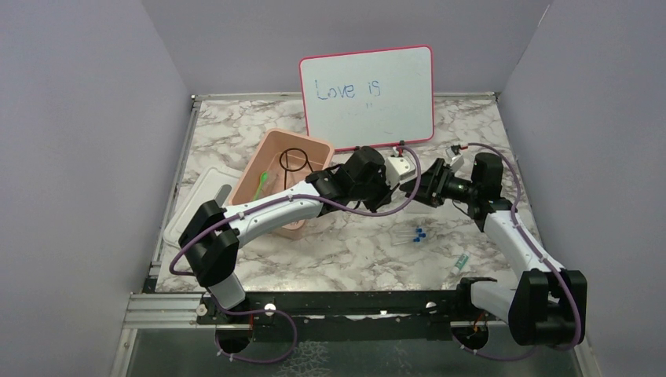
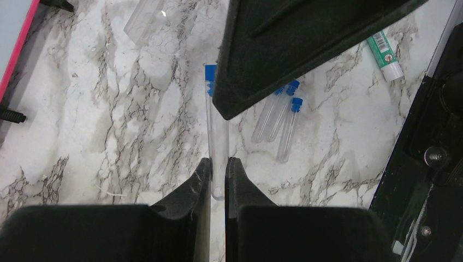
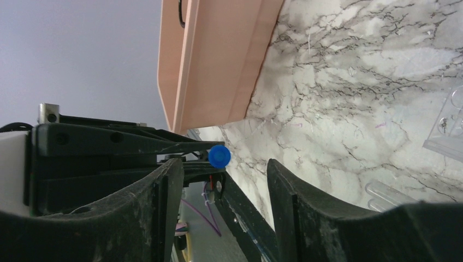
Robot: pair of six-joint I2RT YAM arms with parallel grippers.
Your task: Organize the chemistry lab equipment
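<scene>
My left gripper (image 2: 218, 161) is shut on the bottom end of a clear tube (image 2: 218, 131) with a blue cap (image 2: 210, 72), held above the marble table. My right gripper (image 3: 224, 169) is open, and its fingers stand on either side of that blue cap (image 3: 219, 156) without touching it. In the top view both grippers, left (image 1: 402, 174) and right (image 1: 420, 187), meet over the middle of the table. Three more blue-capped tubes (image 2: 279, 117) lie loose on the table (image 1: 414, 234). The pink tub (image 1: 276, 149) holds a black wire ring stand (image 1: 294, 159) and a green-handled tool (image 1: 261, 184).
The pink-framed whiteboard (image 1: 367, 96) leans on the back wall. A white lid (image 1: 196, 206) lies left of the tub. A green and white item (image 1: 461, 261) rests near the right arm's base. A clear plastic piece (image 2: 146, 19) lies on the marble beyond the held tube.
</scene>
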